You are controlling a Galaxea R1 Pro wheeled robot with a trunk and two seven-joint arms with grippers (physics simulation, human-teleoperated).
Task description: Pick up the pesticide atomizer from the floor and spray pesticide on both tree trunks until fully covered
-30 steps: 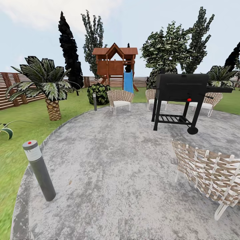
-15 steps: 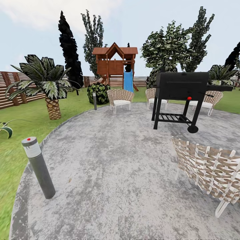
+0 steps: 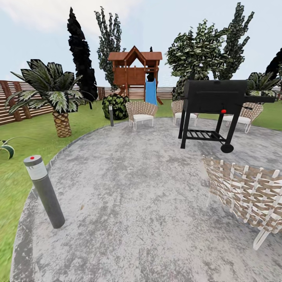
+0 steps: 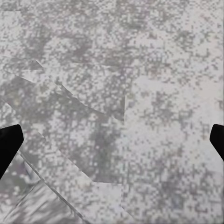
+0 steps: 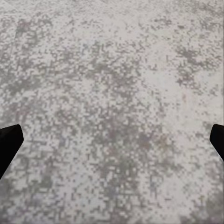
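The garden's grey paving (image 3: pixel 133 196) spreads ahead, ringed by lawn (image 3: pixel 23 156) and slat fence (image 3: pixel 15 102). A black grill (image 3: pixel 213 105), wicker chairs (image 3: pixel 246 196), a bollard (image 3: pixel 43 190) and a playhouse (image 3: pixel 135 72) stand around. Both grippers (image 4: pixel 112 144) (image 5: pixel 112 144) hang over paving, fingers (image 4: pixel 8 144) (image 5: pixel 8 144) wide, holding nothing.

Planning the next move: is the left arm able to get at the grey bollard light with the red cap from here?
Probably not. The grey bollard light stands well off at the paving's edge, and the left gripper, jaws wide apart, faces bare grey stone paving.
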